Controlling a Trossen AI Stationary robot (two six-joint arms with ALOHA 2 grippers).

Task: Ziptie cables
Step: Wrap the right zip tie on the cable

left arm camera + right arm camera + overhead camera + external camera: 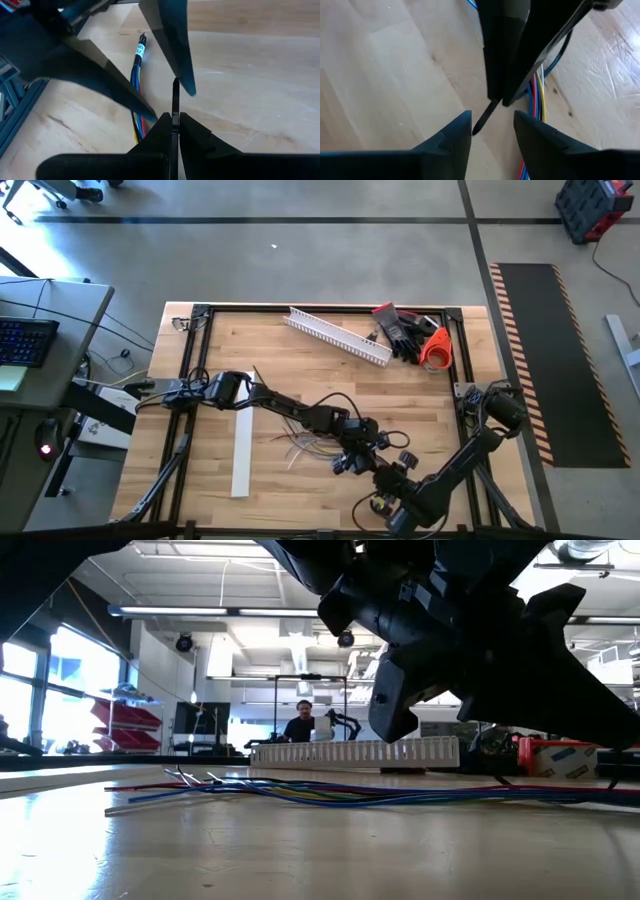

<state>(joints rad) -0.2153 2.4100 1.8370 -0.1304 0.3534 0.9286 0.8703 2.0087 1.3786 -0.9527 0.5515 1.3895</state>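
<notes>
Fingers of the left gripper clamped on a thin black plastic zip tie, right gripper parted around its tip, multicoloured thin cables toward nine o'clock.

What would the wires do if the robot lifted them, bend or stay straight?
Probably bend. The wires are thin and lie in loose curves on the table, with their ends fanned apart, so they look floppy and would likely droop on both sides. They also look light, so a push might just slide or spread them.
</notes>
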